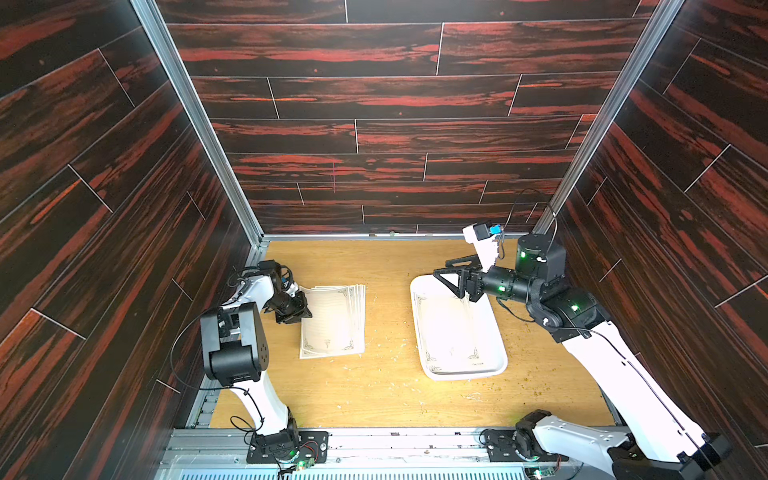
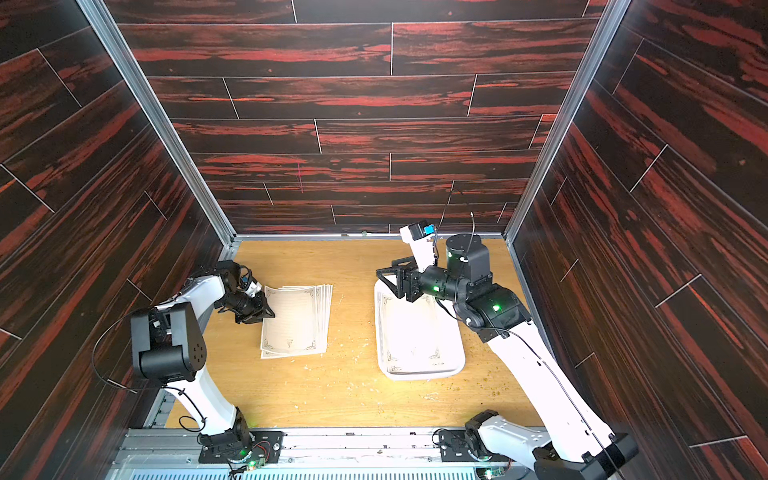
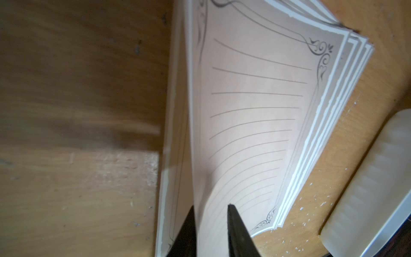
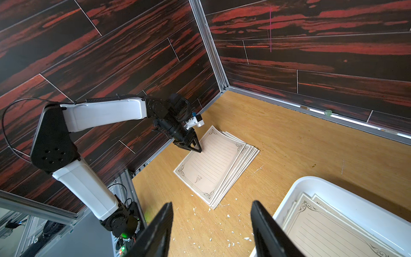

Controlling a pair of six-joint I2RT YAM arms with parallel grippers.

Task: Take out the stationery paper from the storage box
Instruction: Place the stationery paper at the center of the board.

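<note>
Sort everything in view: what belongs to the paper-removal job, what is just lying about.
Job: storage box; stationery paper inside it; paper stack on the table; left gripper, slightly open around the stack's top sheet; right gripper, open.
Lying about: white scraps; greenish crumbs.

A light wooden counter (image 1: 374,395) forms the floor of the cell. Dark panels (image 1: 374,104) with red wood-grain streaks and thin pale seams wall it in at the back and on both sides. Aluminium posts (image 1: 195,116) run up the two back corners, and a metal strip (image 1: 332,237) lines the foot of the back wall. A thin pink line (image 1: 333,176) marks that wall. White flecks (image 1: 399,345) lie scattered over the middle of the counter, and yellowish crumbs (image 1: 536,388) dot its right front part. A grey slotted rail (image 1: 415,440) borders the near edge.
</note>
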